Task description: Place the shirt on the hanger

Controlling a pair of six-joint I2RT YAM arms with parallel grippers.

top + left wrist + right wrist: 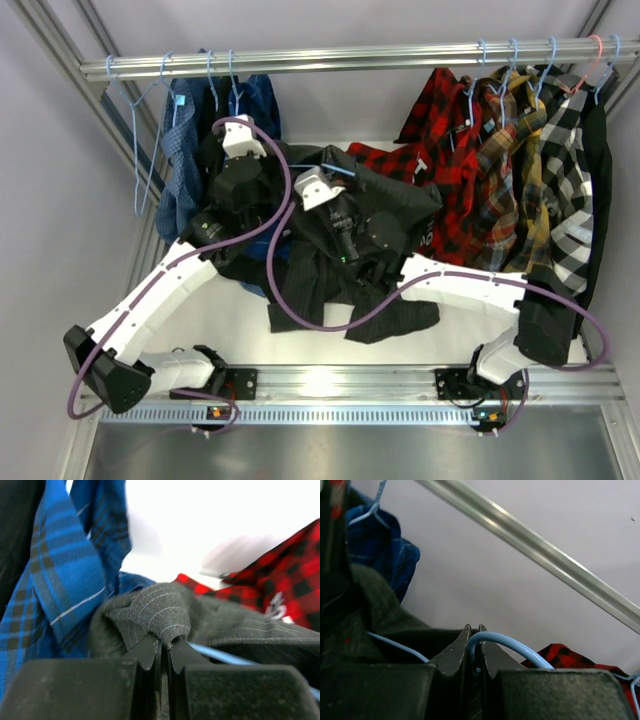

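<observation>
With left tool [164,647] clenched on the dark charcoal pinstriped shirt [310,280] heaped at bench [470,335] centre, right tool [474,632] gripping the thin light-blue wire hanger [510,642] at the heap's 12 o'clock, we should draw cloth tautly over wire.

right hand [474,630]: fingertips pressed together, pinching a wire
hanger [512,645]: light-blue wire arcs right out of the fingertips; a thinner run leads left over dark cloth
shirt [370,610]: dark folds, left and below
blue checked shirt [380,545]: hanging, upper left
rail [535,545]: metal, slanting down to the right
red plaid shirt [575,657]: edge, lower right
</observation>
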